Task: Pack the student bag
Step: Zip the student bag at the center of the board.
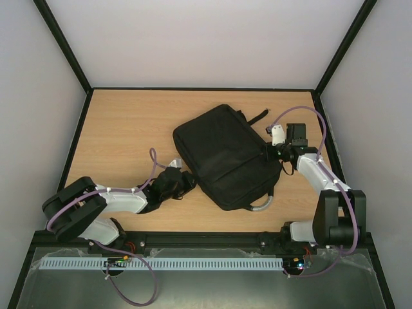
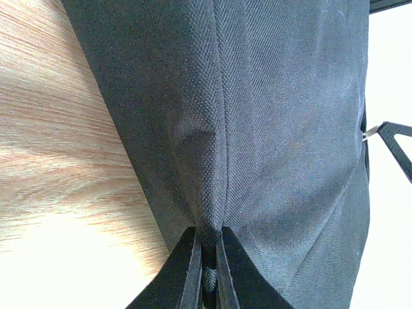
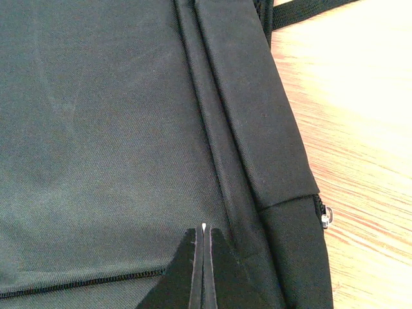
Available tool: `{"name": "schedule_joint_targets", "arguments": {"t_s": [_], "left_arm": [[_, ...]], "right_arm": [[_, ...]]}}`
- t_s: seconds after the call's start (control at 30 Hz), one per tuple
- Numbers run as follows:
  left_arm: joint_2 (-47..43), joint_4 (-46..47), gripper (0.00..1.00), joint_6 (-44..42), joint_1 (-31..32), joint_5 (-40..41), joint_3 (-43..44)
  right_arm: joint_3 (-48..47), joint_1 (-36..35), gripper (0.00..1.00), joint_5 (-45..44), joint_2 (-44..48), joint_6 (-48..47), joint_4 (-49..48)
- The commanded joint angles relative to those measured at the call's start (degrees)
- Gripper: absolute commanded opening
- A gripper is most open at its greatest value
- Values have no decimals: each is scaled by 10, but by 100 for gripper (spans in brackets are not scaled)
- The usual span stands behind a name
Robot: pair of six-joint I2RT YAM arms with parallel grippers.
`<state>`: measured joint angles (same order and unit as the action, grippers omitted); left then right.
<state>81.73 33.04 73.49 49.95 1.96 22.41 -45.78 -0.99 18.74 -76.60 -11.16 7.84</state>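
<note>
The student bag [image 1: 225, 158], a large black fabric backpack, lies flat in the middle of the wooden table [image 1: 122, 135], set at a slant. My left gripper [image 1: 188, 183] is at the bag's near-left edge. In the left wrist view the left gripper [image 2: 207, 233] is shut on a pinched fold of the student bag [image 2: 270, 116]. My right gripper [image 1: 270, 154] is at the bag's right edge. In the right wrist view the right gripper [image 3: 203, 229] is shut over the student bag's [image 3: 96, 129] front panel. A tiny pale sliver shows at its tips; I cannot tell what it is.
A grey handle loop [image 1: 262, 205] sticks out of the bag's near end and a black strap [image 1: 257, 118] out of its far end. A metal zipper pull [image 3: 327, 217] sits on the bag's side. Black frame rails edge the table.
</note>
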Motion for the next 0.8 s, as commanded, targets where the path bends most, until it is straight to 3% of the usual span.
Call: {"name": "schedule_joint_targets", "arguments": {"t_s": [0.0,0.07,0.13,0.17,0.27,0.37,0.53,0.63,0.77], "left_arm": [[-8,-46,2,-13,-6,36,-18],[-10,-57,2,-25,-7,36,-11],[-17,-82,5,-48,-8,37,5],[-24,-97,11,-61,-10,39,13],[-54,-172,47,-115,-18,56,53],[-82,-259,69,-173,-31,75,108],[-129,-375,81,-266,-84,65,175],[-149,-445,88,-323,-127,45,220],[-143,-531,99,-411,-179,34,297]], "right_arm": [[-6,22,1,-31,-3,-4,-17],[-12,22,8,-3,3,-6,2],[-21,22,23,19,13,-4,24],[-25,22,30,27,20,-2,34],[-40,22,46,50,41,-2,71],[-57,22,55,72,56,-9,118],[-83,22,72,63,79,-16,171],[-98,22,96,45,114,-10,168],[-119,21,99,66,165,20,139]]}}
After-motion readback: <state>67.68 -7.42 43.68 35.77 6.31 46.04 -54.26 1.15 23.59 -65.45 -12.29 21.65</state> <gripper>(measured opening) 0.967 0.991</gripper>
